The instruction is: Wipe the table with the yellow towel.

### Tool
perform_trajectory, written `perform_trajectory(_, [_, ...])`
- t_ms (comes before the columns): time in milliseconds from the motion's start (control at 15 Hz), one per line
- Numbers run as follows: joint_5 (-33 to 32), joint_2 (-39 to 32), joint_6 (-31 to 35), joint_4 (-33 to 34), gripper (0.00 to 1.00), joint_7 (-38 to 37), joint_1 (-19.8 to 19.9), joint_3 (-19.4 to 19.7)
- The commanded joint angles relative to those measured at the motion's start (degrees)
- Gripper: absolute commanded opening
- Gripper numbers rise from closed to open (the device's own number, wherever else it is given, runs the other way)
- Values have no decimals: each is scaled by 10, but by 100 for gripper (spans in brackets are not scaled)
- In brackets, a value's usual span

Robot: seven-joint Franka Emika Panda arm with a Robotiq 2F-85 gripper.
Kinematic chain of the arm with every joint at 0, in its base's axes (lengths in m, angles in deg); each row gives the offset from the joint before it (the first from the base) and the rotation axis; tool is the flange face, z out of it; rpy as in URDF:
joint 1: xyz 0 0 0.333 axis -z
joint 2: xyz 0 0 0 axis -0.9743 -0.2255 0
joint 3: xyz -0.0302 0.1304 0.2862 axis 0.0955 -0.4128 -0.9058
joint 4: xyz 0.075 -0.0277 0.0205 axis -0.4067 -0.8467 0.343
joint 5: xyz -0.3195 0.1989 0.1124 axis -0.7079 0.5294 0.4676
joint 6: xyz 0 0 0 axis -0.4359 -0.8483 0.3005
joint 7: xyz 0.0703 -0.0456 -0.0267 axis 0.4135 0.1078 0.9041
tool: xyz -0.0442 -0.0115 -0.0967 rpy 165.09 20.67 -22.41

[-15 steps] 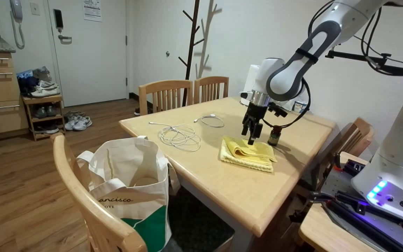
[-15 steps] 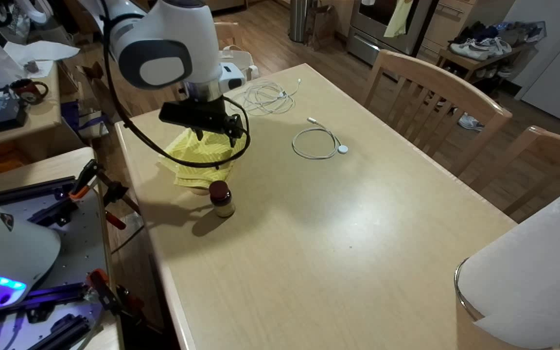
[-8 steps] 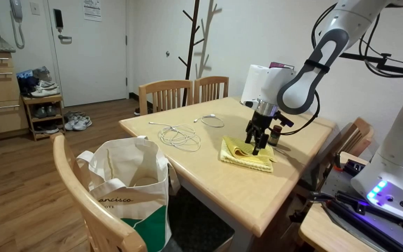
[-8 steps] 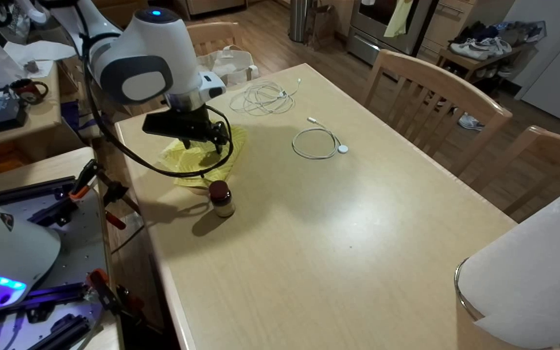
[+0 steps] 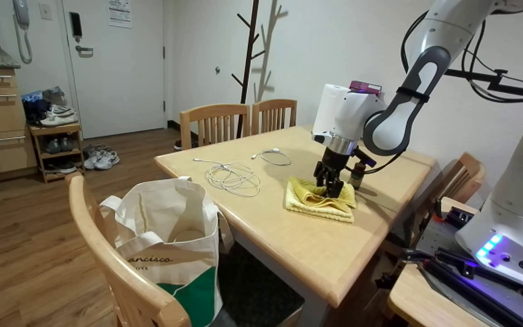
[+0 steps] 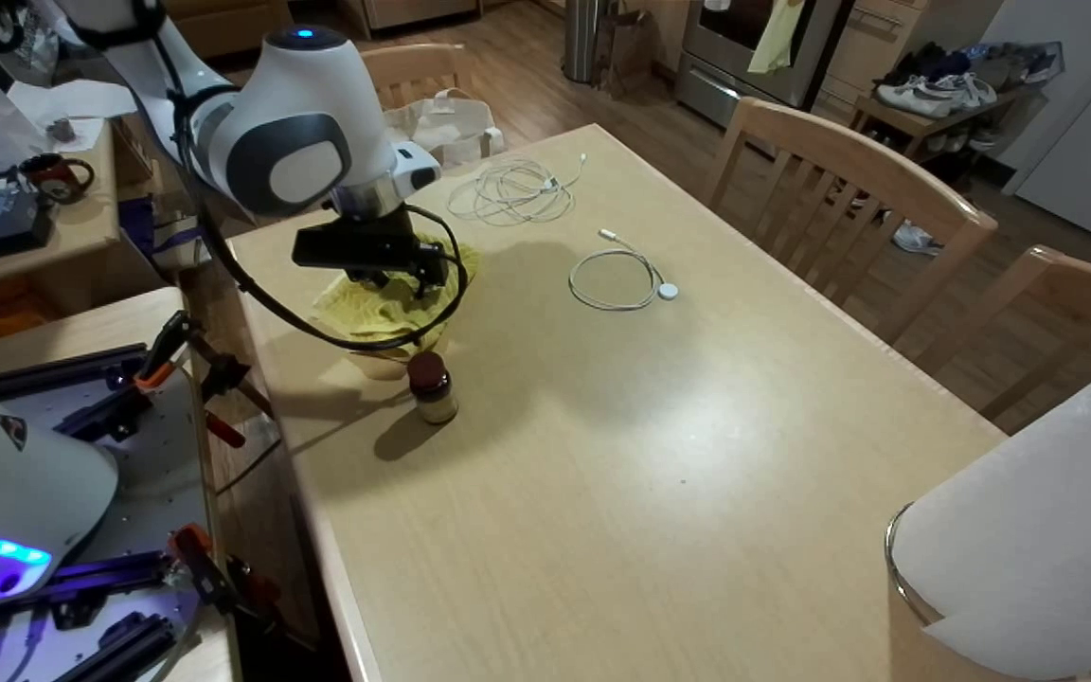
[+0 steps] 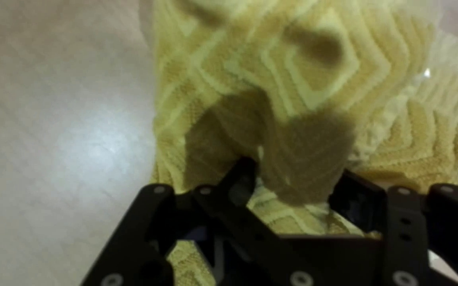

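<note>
Against the yellow towel, the end effector, fingers partway apart.

Both exterior views look fairly sharp under moderate indoor light. A pale glare whitens part of the tabletop, with a soft shadow beside the jar. The coat rack shadows the wall. Blue lamps glow. The wrist view is blurred; the end effector looks nearly black, and dark shadows mark the yellow towel.
</note>
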Motion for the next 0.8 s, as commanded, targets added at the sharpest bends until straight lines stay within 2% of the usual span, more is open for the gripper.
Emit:
perform_trajectory(0, [-45,-36,17,34,16,-34,-3,19])
perform_trajectory(67, [-49,-41,15,43,9,-32,3,18])
perform_trajectory(200, [-59,-58,13,73,5,-30,6,26])
perform_trajectory(267, [-67,-73,12,95,9,-29,5,35])
perform_trajectory(467, [-90,-115,12,153,4,-34,-3,67])
perform_trajectory(733, [-94,-174,10,238,6,-40,8,88])
